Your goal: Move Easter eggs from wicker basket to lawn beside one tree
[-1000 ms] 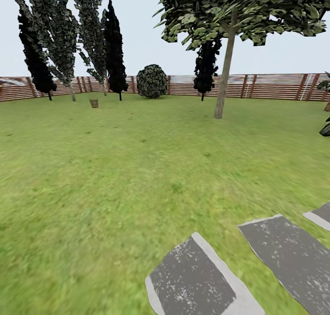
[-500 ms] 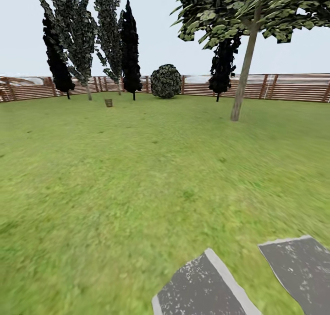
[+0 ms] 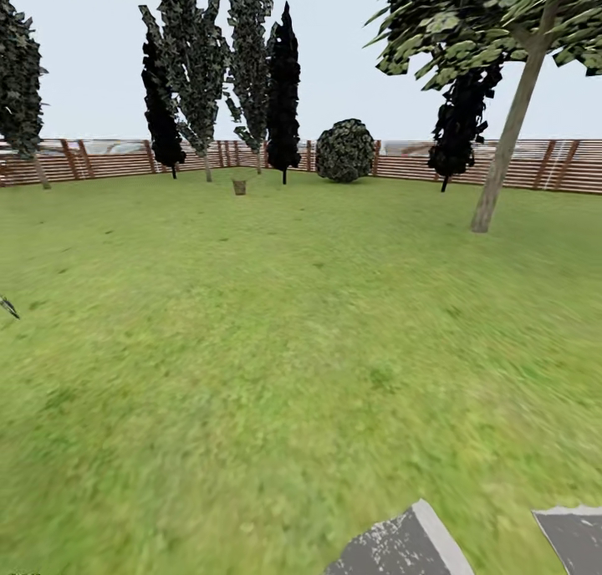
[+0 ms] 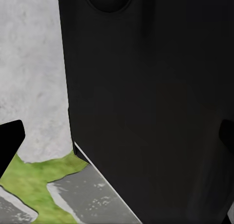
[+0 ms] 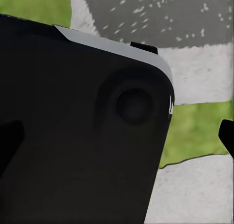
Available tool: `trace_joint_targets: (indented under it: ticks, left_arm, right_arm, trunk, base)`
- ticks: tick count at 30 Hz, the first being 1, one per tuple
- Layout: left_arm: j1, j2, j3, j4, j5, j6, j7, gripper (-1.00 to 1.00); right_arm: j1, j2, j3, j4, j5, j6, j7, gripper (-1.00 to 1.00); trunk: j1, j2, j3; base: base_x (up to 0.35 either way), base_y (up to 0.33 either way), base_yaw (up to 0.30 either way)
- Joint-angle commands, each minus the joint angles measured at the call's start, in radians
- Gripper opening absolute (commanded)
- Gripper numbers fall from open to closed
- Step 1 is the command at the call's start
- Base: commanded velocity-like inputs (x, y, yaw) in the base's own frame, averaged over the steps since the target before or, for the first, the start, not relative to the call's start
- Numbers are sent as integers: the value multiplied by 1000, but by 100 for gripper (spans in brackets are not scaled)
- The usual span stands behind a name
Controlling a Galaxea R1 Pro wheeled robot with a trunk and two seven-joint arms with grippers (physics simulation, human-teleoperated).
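Head view, left to right: a partial dark tree [image 3: 18, 82] is showing at the upper left edge, a cluster of tall dark trees [image 3: 217, 65] is standing upper centre-left, and the wicker basket [image 3: 240, 187] is sitting small and far off on the lawn [image 3: 276, 333] just below that cluster, in front of the slat fence [image 3: 109, 159]. Too small to tell whether it holds eggs. A round bush [image 3: 344, 150] is sitting at upper centre against the fence; the pale-trunked tree [image 3: 505, 149] is leaning at upper right, well apart from the basket. Grey stepping stones [image 3: 401, 546] are cutting into the bottom right edge.

Wrist views are adding ground detail the head view lacks — the left wrist view is looking at a black robot body panel [image 4: 151, 107] with grey paving [image 4: 29, 72] at upper left and a grass strip at lower left. Right wrist view: a black rounded housing [image 5: 83, 126] over paving slabs [image 5: 204, 72] and grass.

Left gripper [image 4: 117, 141] and right gripper [image 5: 117, 136]: dark fingertips are sitting at opposite frame edges — spread wide, holding nothing.
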Motion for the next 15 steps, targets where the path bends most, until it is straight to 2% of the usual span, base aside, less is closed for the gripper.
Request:
trace_joint_targets:
  ticks: [1, 8, 15]
  left_arm:
    - [0, 0, 1, -1, 0, -1, 1, 100]
    - [0, 0, 1, -1, 0, -1, 1, 100]
    - [0, 0, 1, -1, 0, 0, 1, 100]
  right_arm:
    - [0, 0, 3, 1, 2, -3, 0, 100]
    - [0, 0, 3, 1, 2, -3, 0, 100]
    - [0, 0, 3, 1, 2, -3, 0, 100]
  trunk:
    - [1, 0, -1]
    - [1, 0, -1]
    - [1, 0, -1]
  base:
    - [323, 0, 289]
    - [323, 0, 277]
    - [323, 0, 54]
